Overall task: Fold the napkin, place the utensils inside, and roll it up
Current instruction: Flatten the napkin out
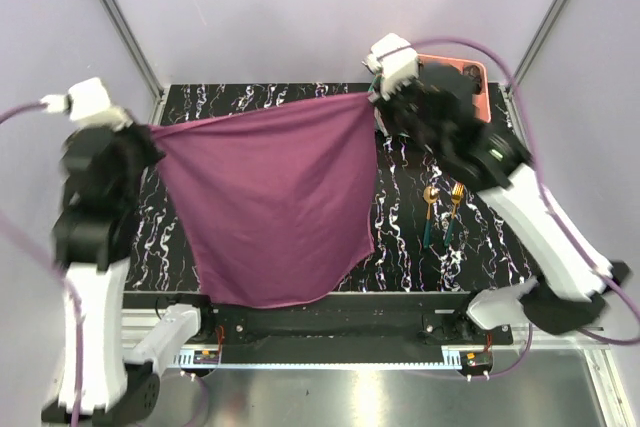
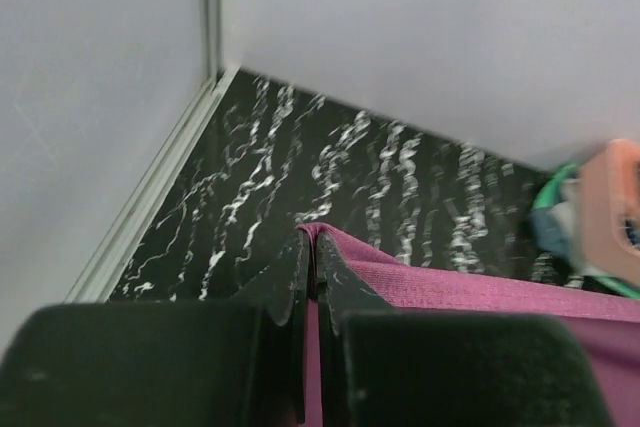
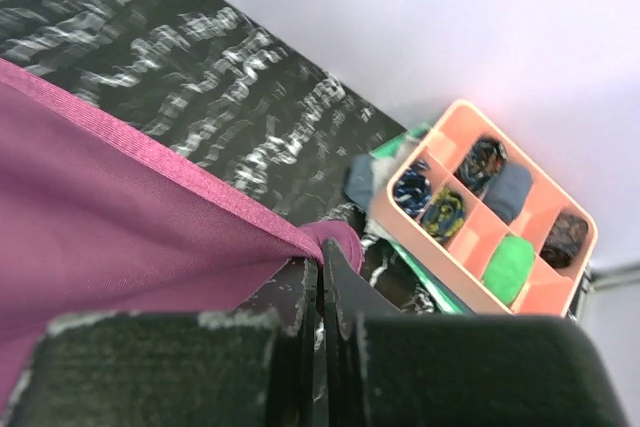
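The napkin (image 1: 270, 202) is off the table (image 1: 400, 247), held spread out by its two far corners. The left gripper (image 1: 150, 130) is clamped on the left corner and the right gripper (image 1: 372, 97) on the right one. Each wrist view shows the black fingers pressed together with a purple corner pinched between them and no gap showing.

What matters for the coming move is how the cloth lies from those fingers. Its held edge runs left to right across the far side of the table, pulled fairly straight between the two grips. The rest hangs from that line toward the near side, and the loose lower edge reaches about to the table's near edge. Each arm has its own corner, so neither is closer to the work. To lay the cloth down flat for folding, both would probably have to lower together and keep that edge straight.

The spoon (image 1: 430, 209) and fork (image 1: 455, 209) lie side by side on the table just right of the hanging cloth, apart from it. Their gold heads point far and their dark handles near, so their long axes run near to far. The right arm is plainly the nearer one to them. A pink tray (image 1: 484, 82) sits at the far right corner behind that arm.
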Controlling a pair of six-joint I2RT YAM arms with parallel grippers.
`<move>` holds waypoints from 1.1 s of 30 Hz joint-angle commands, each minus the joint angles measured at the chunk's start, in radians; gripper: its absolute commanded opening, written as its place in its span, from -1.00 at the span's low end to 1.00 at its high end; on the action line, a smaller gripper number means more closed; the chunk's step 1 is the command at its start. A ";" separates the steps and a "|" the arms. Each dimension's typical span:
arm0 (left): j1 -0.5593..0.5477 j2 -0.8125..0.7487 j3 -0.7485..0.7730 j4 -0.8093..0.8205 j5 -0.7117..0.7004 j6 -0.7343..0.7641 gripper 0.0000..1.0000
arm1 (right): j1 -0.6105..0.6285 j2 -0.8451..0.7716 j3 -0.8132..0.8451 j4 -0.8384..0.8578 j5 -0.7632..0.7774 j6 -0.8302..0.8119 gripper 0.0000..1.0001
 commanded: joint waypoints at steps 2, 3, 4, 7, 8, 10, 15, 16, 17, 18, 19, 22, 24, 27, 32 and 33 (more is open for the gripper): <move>0.066 0.218 -0.068 0.253 -0.123 0.056 -1.00 | -0.157 0.290 0.094 0.194 -0.121 -0.061 -1.00; 0.071 0.254 -0.071 0.276 -0.124 0.060 -1.00 | -0.180 0.339 0.122 0.211 -0.138 -0.066 -1.00; 0.107 0.286 -0.074 0.323 -0.121 0.062 -1.00 | -0.191 0.394 0.153 0.227 -0.158 -0.077 -1.00; 0.167 0.472 -0.068 0.386 -0.106 0.060 -1.00 | -0.223 0.635 0.327 0.271 -0.189 -0.085 -1.00; 0.183 0.513 -0.033 0.388 -0.089 0.057 -1.00 | -0.228 0.774 0.458 0.277 -0.189 -0.084 -1.00; 0.207 0.621 -0.005 0.440 -0.083 0.072 -1.00 | -0.237 0.922 0.618 0.276 -0.175 -0.091 -1.00; 0.229 0.846 0.144 0.466 0.000 0.100 0.54 | -0.238 1.355 1.122 0.291 -0.199 -0.112 0.52; 0.230 0.905 0.200 0.442 0.029 0.105 0.67 | -0.238 1.380 1.132 0.306 -0.213 -0.100 0.77; 0.230 0.929 0.226 0.423 0.041 0.103 0.80 | -0.238 1.368 1.083 0.344 -0.224 -0.088 0.99; 0.229 0.946 0.246 0.411 0.053 0.102 0.83 | -0.238 1.346 1.037 0.359 -0.235 -0.059 1.00; 0.227 0.953 0.257 0.399 0.066 0.092 0.86 | -0.240 1.276 0.982 0.372 -0.267 -0.042 1.00; 0.214 0.920 0.227 0.397 0.109 0.085 0.95 | -0.238 1.097 0.738 0.397 -0.320 0.049 1.00; 0.197 0.891 0.198 0.397 0.110 0.086 0.97 | -0.238 0.998 0.548 0.396 -0.339 0.124 1.00; 0.155 0.826 0.139 0.370 0.155 0.097 0.97 | -0.240 0.794 0.275 0.396 -0.362 0.234 0.99; 0.117 0.696 0.011 0.282 0.261 0.102 0.97 | -0.238 0.481 -0.185 0.389 -0.315 0.447 0.97; 0.115 0.638 -0.058 0.282 0.267 0.082 0.97 | -0.238 0.443 -0.244 0.386 -0.310 0.472 0.96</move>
